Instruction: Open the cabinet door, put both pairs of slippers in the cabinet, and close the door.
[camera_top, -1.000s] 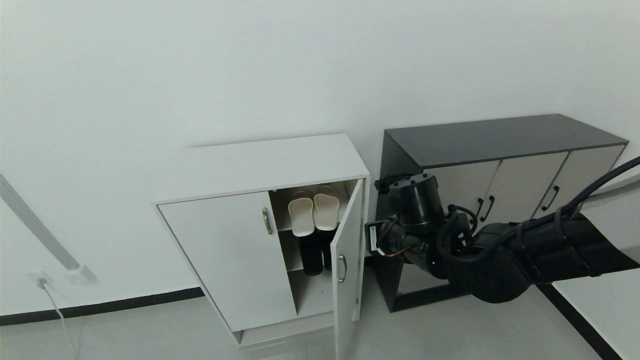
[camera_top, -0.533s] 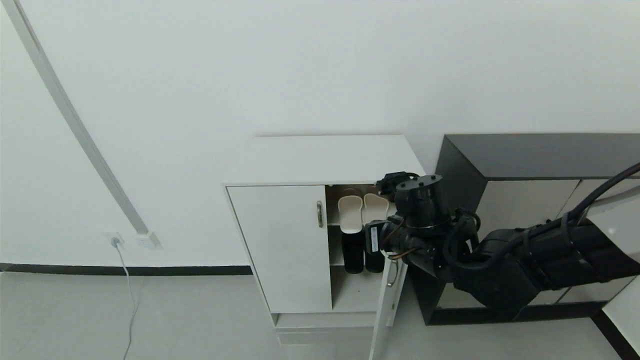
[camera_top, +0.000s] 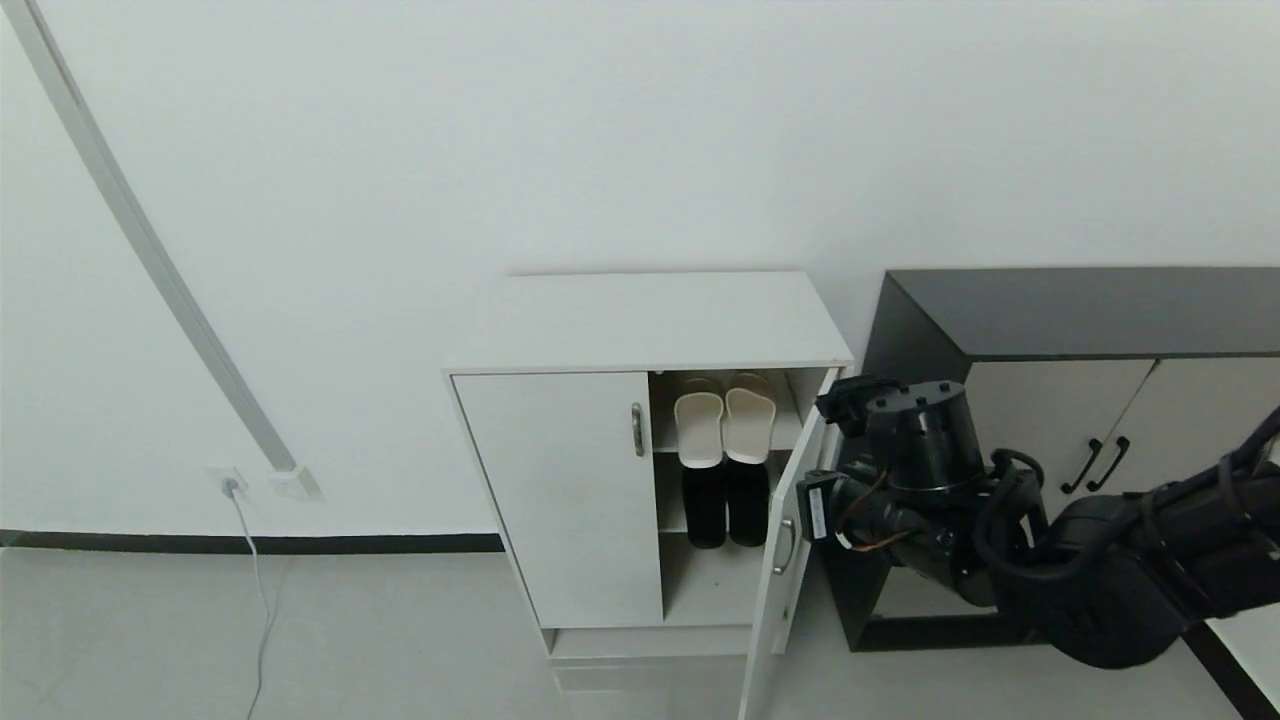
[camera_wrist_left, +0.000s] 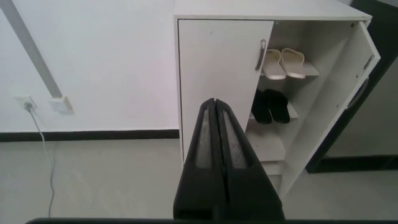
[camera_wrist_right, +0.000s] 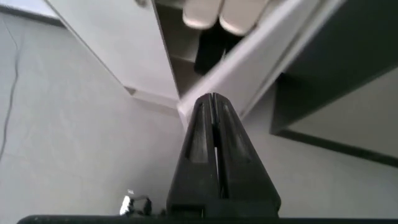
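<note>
We saw the white cabinet (camera_top: 650, 320) standing against the wall. Its left door (camera_top: 560, 490) was flush shut. Its right door (camera_top: 775, 600) was swung well out on the hinges at the cabinet's right side, with the free edge reaching forward over the grey floor (camera_top: 350, 640).

In the uncovered right half of the cabinet, the cream slippers (camera_top: 700, 430) lay side by side on the upper shelf, their near ends jutting past the shelf's front edge. The black slippers (camera_top: 705, 510) lay side by side on the shelf directly below, also overhanging its lip.

The right gripper (camera_wrist_right: 215, 102) hung outside the cabinet, by the outer face of the right door. Its two fingers were pressed together with nothing between them. The tip lined up with the lower part of that door, and we could not tell whether it touched. The right arm's wrist sat in the gap between the open door and the dark sideboard (camera_top: 1080, 310), which stood just to the right of the cabinet.

The left gripper (camera_wrist_left: 215, 106) was held well back in front of the cabinet, facing the left door. Its fingers were likewise closed tight on nothing, and floor lay between it and the cabinet's base.

To the left of the cabinet, floor ran along a black skirting (camera_top: 250, 541). There a wall socket (camera_top: 232, 483) dropped a cable (camera_top: 262, 600) to the ground, and white trunking (camera_top: 150, 250) slanted up the wall.
</note>
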